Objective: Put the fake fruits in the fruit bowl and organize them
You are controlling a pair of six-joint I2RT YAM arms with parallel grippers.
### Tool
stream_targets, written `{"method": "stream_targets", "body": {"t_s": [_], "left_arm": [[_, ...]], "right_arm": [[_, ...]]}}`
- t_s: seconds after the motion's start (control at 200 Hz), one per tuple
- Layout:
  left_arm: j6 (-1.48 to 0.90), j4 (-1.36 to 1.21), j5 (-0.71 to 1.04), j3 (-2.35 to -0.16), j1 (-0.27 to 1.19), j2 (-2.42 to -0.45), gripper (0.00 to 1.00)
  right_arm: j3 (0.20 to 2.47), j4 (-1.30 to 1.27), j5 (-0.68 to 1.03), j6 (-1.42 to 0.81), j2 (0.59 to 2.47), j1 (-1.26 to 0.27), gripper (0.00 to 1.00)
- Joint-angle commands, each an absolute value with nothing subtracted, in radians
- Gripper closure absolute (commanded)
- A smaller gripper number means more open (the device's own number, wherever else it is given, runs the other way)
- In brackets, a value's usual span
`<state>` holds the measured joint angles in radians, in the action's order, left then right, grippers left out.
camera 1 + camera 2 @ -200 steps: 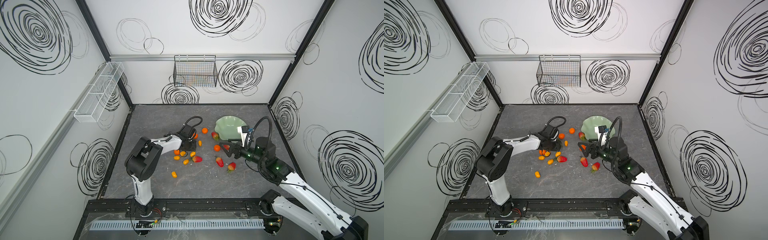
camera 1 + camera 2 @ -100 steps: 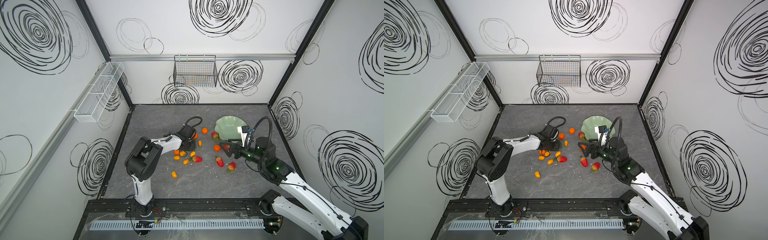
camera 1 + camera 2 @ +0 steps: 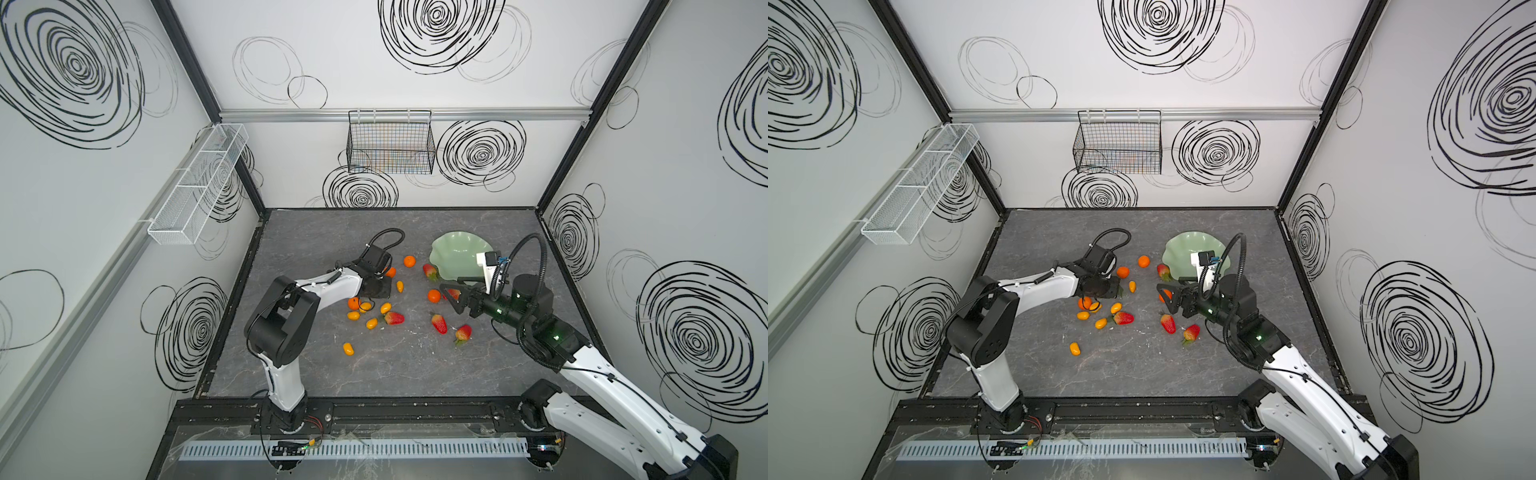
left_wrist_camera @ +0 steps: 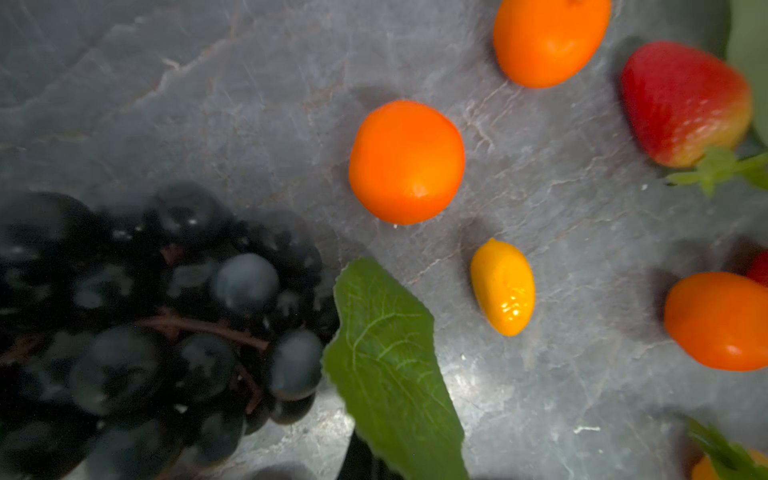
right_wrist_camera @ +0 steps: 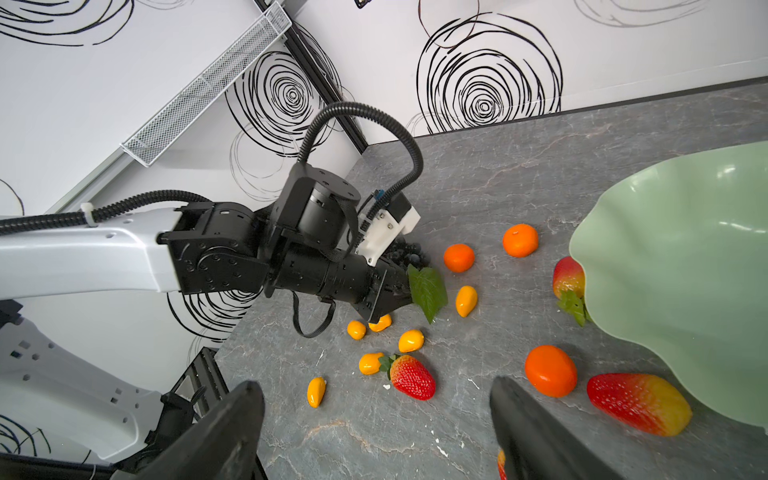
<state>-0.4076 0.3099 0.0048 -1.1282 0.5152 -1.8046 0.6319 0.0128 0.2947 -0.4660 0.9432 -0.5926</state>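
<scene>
- In both top views, a pale green fruit bowl (image 3: 455, 253) (image 3: 1183, 249) with a wavy rim sits on a grey marbled surface (image 3: 374, 374), toward its far right corner. Strawberries (image 3: 439, 323), tangerines (image 3: 409, 261) and kumquats (image 3: 348, 348) lie scattered on the surface, from just beside the bowl across to the middle.
- Also in both top views, the left pincer (image 3: 380, 286) (image 3: 1106, 289) is low over the middle of the surface. The right pincer (image 3: 449, 298) (image 3: 1167, 297) hovers spread wide above the fruit by the bowl's near edge, holding nothing.
- The left wrist view shows a dark grape bunch (image 4: 166, 324) with a green leaf (image 4: 386, 353) close up. A tangerine and a kumquat lie just past it on the surface.
- The right wrist view shows the left pincer (image 5: 395, 293) closed tight, its tip at the leaf, with the grapes just behind. I cannot tell whether it pinches the bunch. The right pincer's two fingers (image 5: 232, 424) stand far apart, gripping nothing.
</scene>
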Motion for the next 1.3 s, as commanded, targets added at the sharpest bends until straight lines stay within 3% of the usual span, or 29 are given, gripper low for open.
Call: {"method": "stream_targets", "body": {"t_s": [0.0, 0.36, 0.51, 0.685, 0.926, 1.296], "left_arm": [[-0.411, 0.335, -0.005, -1.166, 0.516, -1.753, 1.00], [-0.394, 0.402, -0.063, -1.165, 0.521, -1.741, 1.00], [-0.392, 0.387, -0.088, -1.091, 0.539, -1.701, 0.81], [-0.414, 0.353, -0.070, -1.046, 0.526, -1.687, 0.80], [-0.453, 0.293, 0.031, -1.026, 0.489, -1.621, 0.72], [-0.571, 0.281, 0.021, -0.811, 0.314, -1.271, 0.68]], "right_arm": [[0.636, 0.019, 0.286, -0.454, 0.945, -0.591, 0.11], [0.641, 0.017, 0.291, -0.453, 0.951, -0.591, 0.11], [0.641, 0.018, 0.286, -0.449, 0.951, -0.592, 0.11], [0.651, 0.024, 0.257, -0.446, 0.983, -0.599, 0.11], [0.703, 0.005, 0.162, -0.425, 1.147, -0.725, 0.11], [0.944, -0.008, 0.132, -0.464, 1.579, -0.877, 0.40]]}}
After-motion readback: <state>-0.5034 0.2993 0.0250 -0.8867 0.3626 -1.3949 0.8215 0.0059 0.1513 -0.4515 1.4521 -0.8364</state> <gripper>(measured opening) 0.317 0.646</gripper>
